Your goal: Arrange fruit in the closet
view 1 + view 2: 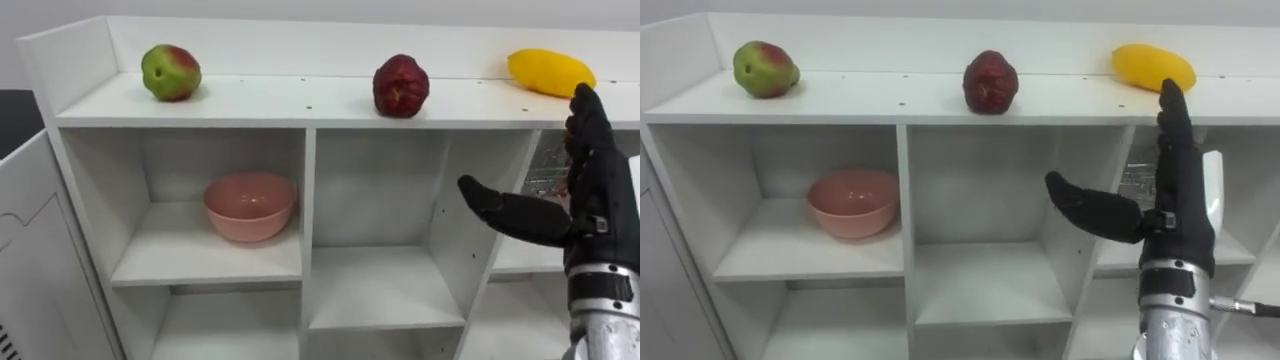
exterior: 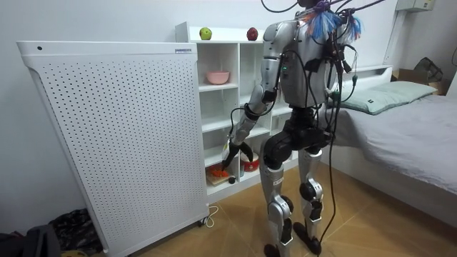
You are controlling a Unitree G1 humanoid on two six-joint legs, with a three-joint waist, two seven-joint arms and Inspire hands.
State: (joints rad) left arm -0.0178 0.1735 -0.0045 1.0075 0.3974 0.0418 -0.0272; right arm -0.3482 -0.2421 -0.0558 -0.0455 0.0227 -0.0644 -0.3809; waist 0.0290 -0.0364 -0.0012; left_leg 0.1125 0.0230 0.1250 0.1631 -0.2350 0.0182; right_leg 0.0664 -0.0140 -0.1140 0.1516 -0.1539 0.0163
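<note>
Three fruits lie on the top board (image 1: 270,102) of the white closet: a green and red one (image 1: 170,72) at the left, a dark red one (image 1: 400,86) in the middle, and a yellow one (image 1: 548,72) at the right. My right hand (image 1: 592,205) is raised upright in front of the closet's right column. It is open, with the thumb spread to the left and nothing in it, and its fingertips reach just below the yellow fruit. In the room view my left hand (image 2: 234,153) hangs low by the closet's bottom shelves.
A pink bowl (image 1: 250,205) stands in the upper left compartment. The middle compartments are bare. A white perforated panel (image 2: 114,143) stands against the closet's left side. Orange items (image 2: 216,171) and a red pot (image 2: 251,164) are on the bottom shelf. A bed (image 2: 400,128) lies to my right.
</note>
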